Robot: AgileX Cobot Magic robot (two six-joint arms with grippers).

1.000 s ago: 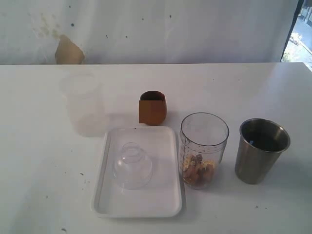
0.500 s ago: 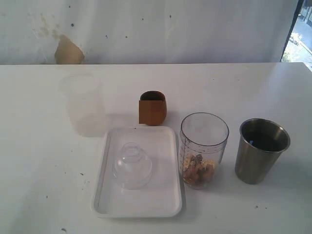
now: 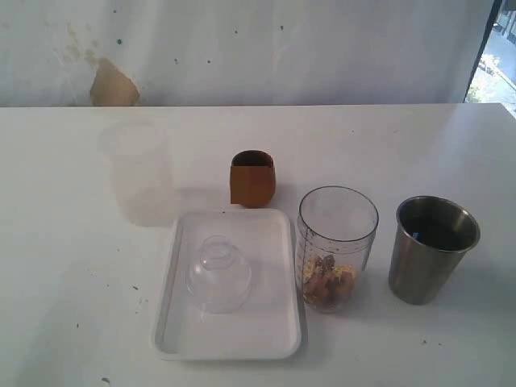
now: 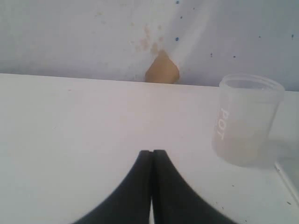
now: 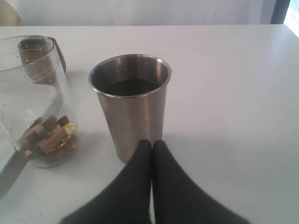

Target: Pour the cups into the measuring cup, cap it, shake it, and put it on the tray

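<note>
The small brown wooden cup (image 3: 252, 178) stands behind the white tray (image 3: 276, 339). To the tray's right is the clear measuring cup (image 3: 337, 242) (image 5: 35, 93), upright, with brown and gold pieces at its bottom. The steel tumbler (image 3: 431, 248) (image 5: 131, 102) stands further right. Neither arm shows in the exterior view. My right gripper (image 5: 152, 142) is shut and empty, its tips well above the table. My left gripper (image 4: 152, 152) is shut and empty over bare table, apart from the frosted cup.
A frosted translucent plastic cup (image 3: 139, 171) (image 4: 245, 119) stands at the left behind the tray. A small clear dome lid (image 3: 219, 274) rests on the tray. A white wall with a torn brown patch (image 3: 113, 84) runs behind the table.
</note>
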